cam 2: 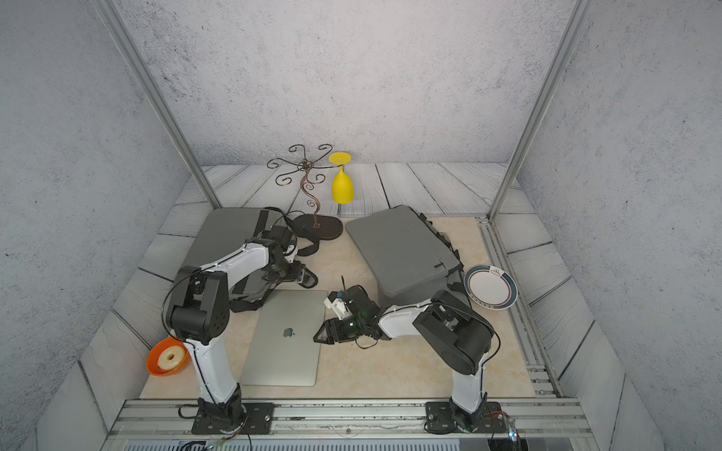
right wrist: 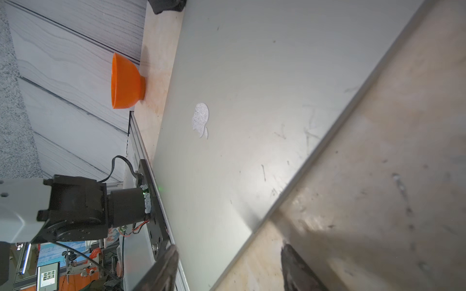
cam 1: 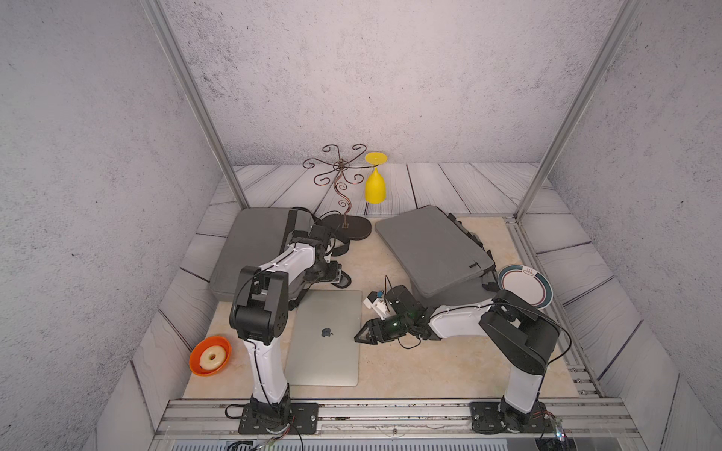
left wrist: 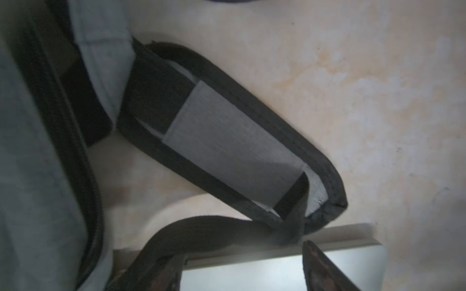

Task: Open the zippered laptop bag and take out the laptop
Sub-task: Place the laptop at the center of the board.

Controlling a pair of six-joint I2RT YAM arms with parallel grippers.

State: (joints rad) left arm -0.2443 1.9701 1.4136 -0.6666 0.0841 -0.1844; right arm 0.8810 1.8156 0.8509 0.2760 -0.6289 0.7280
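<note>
The whole table (cam 1: 390, 363) was seen steeply from above its near edge in both top views, while the laptop (right wrist: 227, 100), shared by all, was viewed closely downward at the left wrist and leftward at the right.

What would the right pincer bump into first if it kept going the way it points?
Most likely the silver laptop. The right pincer points sideways at the laptop's edge, open, with its tips close to that edge. I cannot tell whether it would strike the edge or slide over the lid, because depth is unclear.
</note>
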